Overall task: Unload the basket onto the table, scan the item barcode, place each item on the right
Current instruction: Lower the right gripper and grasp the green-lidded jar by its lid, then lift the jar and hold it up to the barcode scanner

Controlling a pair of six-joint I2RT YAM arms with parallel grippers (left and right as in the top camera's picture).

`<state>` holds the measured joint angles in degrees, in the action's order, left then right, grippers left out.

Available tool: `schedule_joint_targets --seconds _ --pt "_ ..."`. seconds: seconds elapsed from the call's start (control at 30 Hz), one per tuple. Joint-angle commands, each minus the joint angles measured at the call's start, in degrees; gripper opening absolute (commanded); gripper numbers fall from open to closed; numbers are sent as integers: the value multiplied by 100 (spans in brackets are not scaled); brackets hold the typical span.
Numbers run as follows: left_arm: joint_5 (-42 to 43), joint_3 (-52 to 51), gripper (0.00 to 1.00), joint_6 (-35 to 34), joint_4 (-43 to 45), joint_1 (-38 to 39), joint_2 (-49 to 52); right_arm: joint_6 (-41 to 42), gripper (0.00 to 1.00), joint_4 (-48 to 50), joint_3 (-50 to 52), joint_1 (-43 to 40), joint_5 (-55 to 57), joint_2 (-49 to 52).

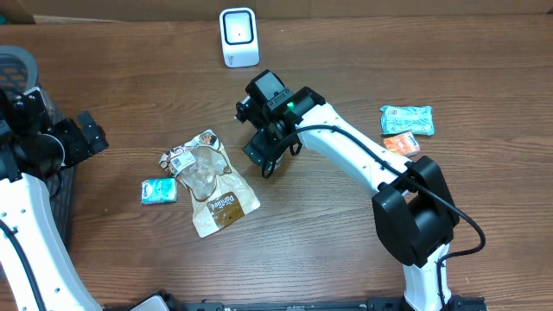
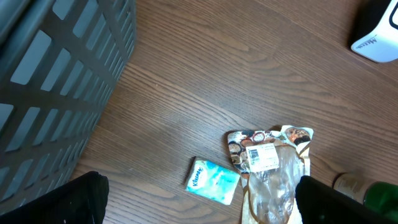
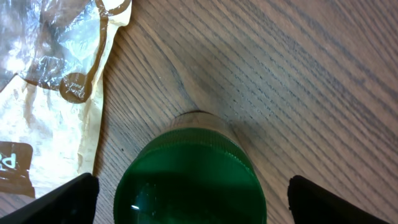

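Overhead: the white right arm [image 1: 346, 147] stretches from its black base at the table's near right edge towards the middle. Its right gripper [image 1: 263, 155] points down just right of a crumpled tan-and-clear snack bag [image 1: 207, 181]. The left gripper [image 1: 91, 134] hangs at the far left beside a grey slatted basket [image 1: 13, 65]. A white box-shaped scanner [image 1: 238, 36] stands at the far edge.

Left wrist: the left gripper's black fingers [image 2: 62, 199] stand wide apart, holding nothing, above a teal tissue packet [image 2: 212, 180].

Right wrist: black fingers [image 3: 68, 199] are spread on either side of the green round-capped container [image 3: 189, 180] on the brown wooden table [image 3: 298, 74]. A gap shows on both sides.
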<state>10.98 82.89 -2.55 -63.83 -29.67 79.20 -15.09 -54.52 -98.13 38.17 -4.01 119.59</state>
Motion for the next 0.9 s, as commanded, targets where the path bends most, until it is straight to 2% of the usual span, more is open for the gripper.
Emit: schedule_joint_targets --seconds 0.0,0.13,0.37,0.53,0.6,0.77,0.87 --pt "63 79 100 129 0 -20 -11 4 91 42 44 -33 35 101" --pt "61 79 100 129 -2 -20 -11 28 79 160 46 -44 101 120" --pt "61 79 99 129 -2 -20 -11 177 74 175 46 -216 98 199" --pt "61 79 100 129 -2 -20 -11 179 65 155 46 -243 96 205" --pt "61 79 100 129 -2 -20 -11 179 57 142 39 -240 96 203" --pt "63 79 99 129 0 -20 -11 503 46 -188 -304 -249 46 186" --pt "61 79 100 129 -2 -20 -11 503 40 -627 -765 -328 -374 118"
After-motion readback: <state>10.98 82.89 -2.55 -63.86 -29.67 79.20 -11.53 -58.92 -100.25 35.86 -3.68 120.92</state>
